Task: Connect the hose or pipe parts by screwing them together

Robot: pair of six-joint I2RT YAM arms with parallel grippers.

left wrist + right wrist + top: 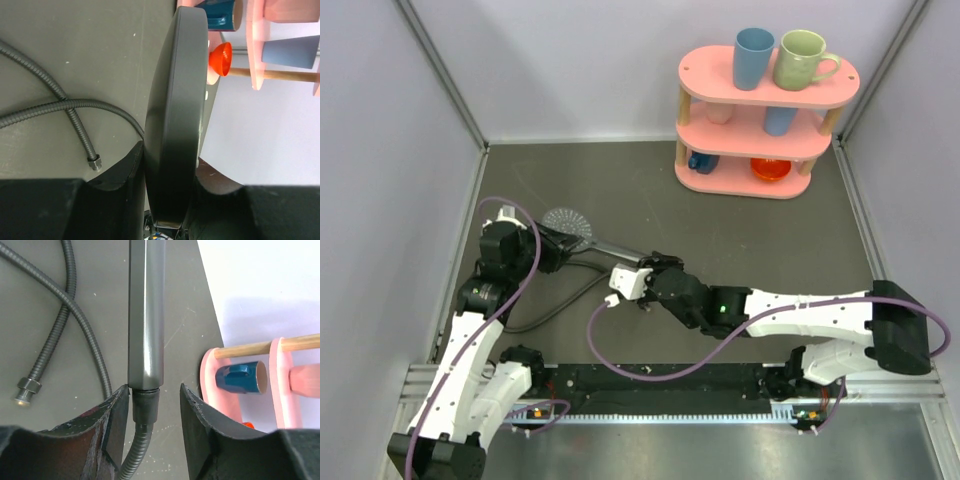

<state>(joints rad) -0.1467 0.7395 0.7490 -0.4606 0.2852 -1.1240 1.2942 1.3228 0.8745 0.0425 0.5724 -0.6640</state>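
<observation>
The grey shower head (567,222) is held off the dark table with its round face at the left arm. My left gripper (552,250) is shut on the head's rim, seen edge-on (175,100) between the left gripper's (170,155) fingers. The straight handle (146,315) runs to my right gripper (153,387). The hose's dark end fitting (145,405) sits against the handle's end. The right jaws stand open around that fitting: the left finger (107,425) touches it, the right finger (200,420) stands apart. The rest of the hose (565,300) loops over the table, its free metal end (27,390) lying loose.
A pink three-tier rack (767,120) stands at the back right, holding a blue cup (753,57), a green mug (802,60) and an orange bowl (770,168) lower down. Grey walls close the table on the left, back and right.
</observation>
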